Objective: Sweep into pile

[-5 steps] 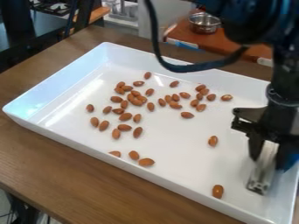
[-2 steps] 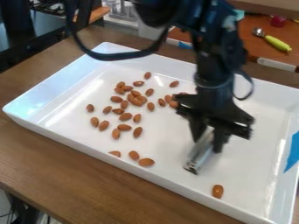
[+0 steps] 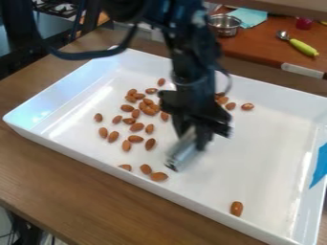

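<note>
My gripper (image 3: 190, 141) hangs low over the middle of the white tray (image 3: 256, 182), shut on a grey-silver sweeping tool (image 3: 181, 154) that slants down to the left. The tool's lower end is close to the right of an almond (image 3: 158, 176) by the tray's front wall. A loose cluster of almonds (image 3: 149, 108) lies left of the gripper. More almonds (image 3: 230, 106) are to its right and behind it, partly hidden by the arm. A single almond (image 3: 237, 208) rests near the front right.
The tray's walls surround the work area on a brown wooden table (image 3: 83, 191). Blue tape (image 3: 319, 165) marks the right wall. On an orange-brown surface behind stand a metal pot (image 3: 224, 25), a teal cloth (image 3: 248, 17) and a yellow-green handled utensil (image 3: 303, 47).
The gripper has moved left across the tray with the tool, from the right side to the middle. The front almonds have not moved.
</note>
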`<state>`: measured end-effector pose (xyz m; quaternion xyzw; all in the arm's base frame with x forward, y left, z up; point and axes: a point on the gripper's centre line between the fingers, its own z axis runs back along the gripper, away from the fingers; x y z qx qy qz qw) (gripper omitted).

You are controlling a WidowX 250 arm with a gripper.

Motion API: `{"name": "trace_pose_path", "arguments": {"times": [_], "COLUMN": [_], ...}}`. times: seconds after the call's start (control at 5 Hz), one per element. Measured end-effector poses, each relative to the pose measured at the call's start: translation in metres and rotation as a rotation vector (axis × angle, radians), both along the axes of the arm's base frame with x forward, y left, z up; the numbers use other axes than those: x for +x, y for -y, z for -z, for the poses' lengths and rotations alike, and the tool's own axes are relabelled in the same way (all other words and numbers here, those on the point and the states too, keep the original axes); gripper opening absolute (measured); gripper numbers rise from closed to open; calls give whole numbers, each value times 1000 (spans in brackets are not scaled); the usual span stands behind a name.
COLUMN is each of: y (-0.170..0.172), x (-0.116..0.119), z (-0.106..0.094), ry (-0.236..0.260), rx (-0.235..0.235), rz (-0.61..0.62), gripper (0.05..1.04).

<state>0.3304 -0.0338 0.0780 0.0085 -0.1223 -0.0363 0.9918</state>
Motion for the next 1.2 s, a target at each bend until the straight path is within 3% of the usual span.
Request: {"name": "trace_pose_path", "arguments": {"times": [0.2,0.4,0.6,0.8,1.0,1.2], "y": [-39,-86,-138,-163,-144,-99], "x": [-1,-11,-26,-35,-48,-49], "z": [1,0,-3,-6,-29,-63], "ry": [-7,-44,-118,-159,-132,-77], "rx": [63,185,348,447,264,-4], "rz": [-10,-10,-25,-54,-29,46], "gripper": [378,378,378,378,378,378]}}
